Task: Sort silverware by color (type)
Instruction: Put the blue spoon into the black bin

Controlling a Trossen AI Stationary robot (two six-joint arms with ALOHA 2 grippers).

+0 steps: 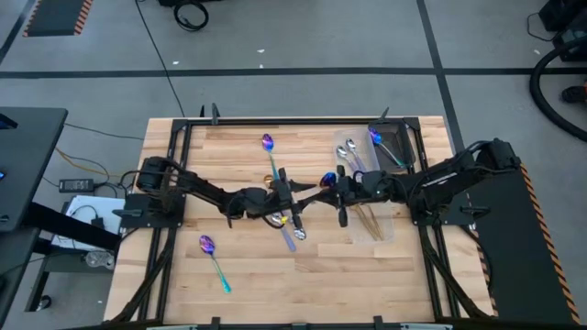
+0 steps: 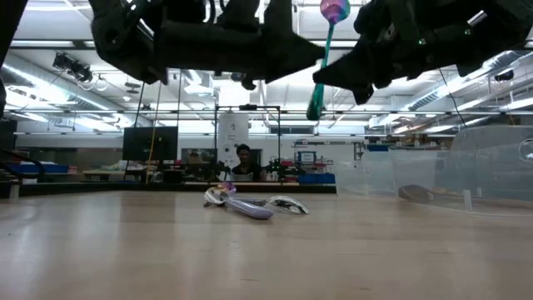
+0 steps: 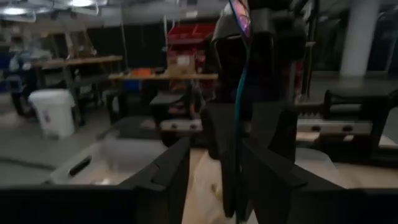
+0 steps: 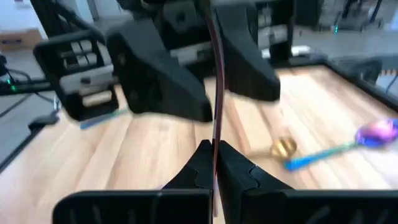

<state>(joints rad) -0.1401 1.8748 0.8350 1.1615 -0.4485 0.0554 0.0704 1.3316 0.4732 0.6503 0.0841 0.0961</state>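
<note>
Sorting is only partly done: some spoons [image 1: 390, 147] lie in the clear bins, others wait on the table [image 1: 312, 284]. Mid-table, high up, the right gripper [image 1: 341, 191] pinches a purple spoon [image 2: 327, 50] with a teal handle. The left gripper [image 1: 286, 192] is opening right beside it.

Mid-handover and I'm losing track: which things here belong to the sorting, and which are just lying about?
Job: purple-blue spoon in right hand; lone purple spoon, high view's top; another purple spoon, lower left; spoon pile mid-table; silver spoons at right.
Lying about: floor cables; person beyond table.
</note>
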